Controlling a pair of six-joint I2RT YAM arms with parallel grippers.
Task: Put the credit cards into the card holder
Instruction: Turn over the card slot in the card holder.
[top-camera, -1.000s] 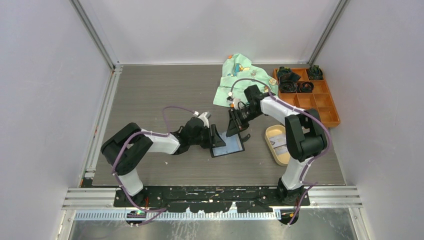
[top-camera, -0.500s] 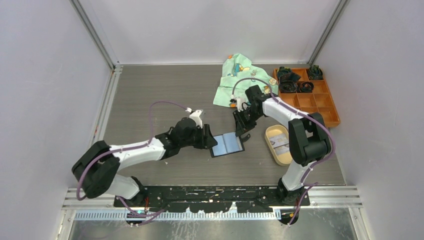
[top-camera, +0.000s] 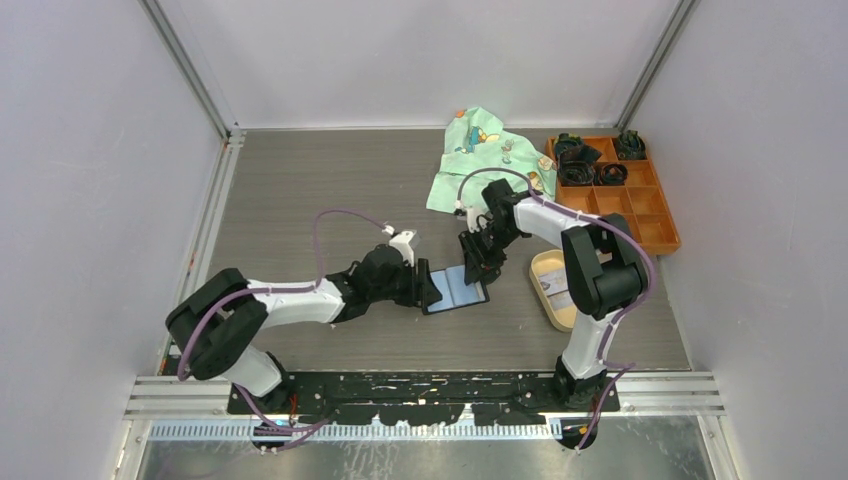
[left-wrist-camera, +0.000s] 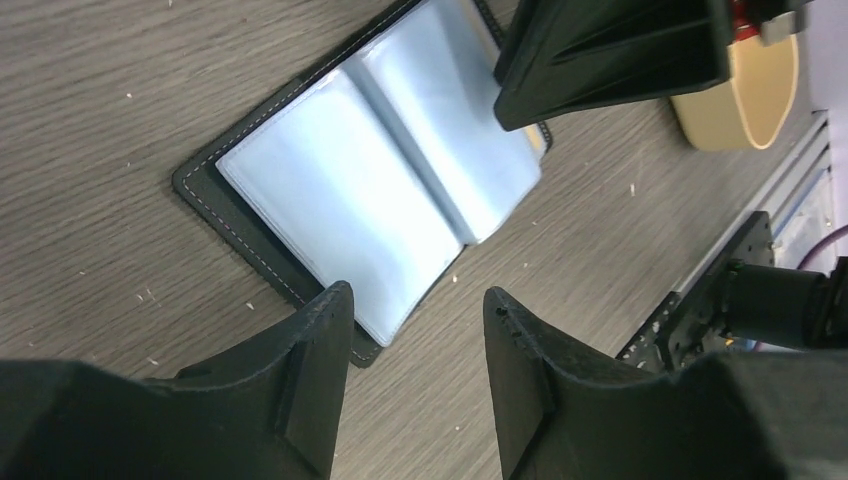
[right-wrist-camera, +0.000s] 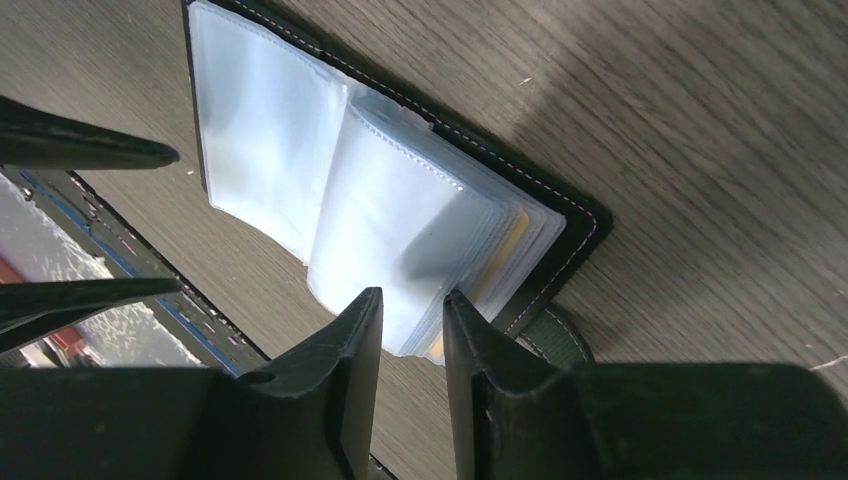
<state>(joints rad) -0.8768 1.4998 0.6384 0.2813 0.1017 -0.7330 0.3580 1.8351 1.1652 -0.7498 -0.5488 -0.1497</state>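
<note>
Card holder lies open on the table, its sleeves exposed.
Left gripper, jaws apart and empty, sits at the holder's 9 o'clock. The clear sleeves look thin, floppy and slick, so a free edge is the best place to lift them. Right gripper, jaws narrowly apart, hovers at 1 o'clock. Pale, stiff credit cards seem to lie in the tan tray at 3 o'clock.

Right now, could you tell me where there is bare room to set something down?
Bare: the far-left table, between side rail and cloth. Crowded: card holder flanked by left gripper and right gripper, then tray and box.
</note>
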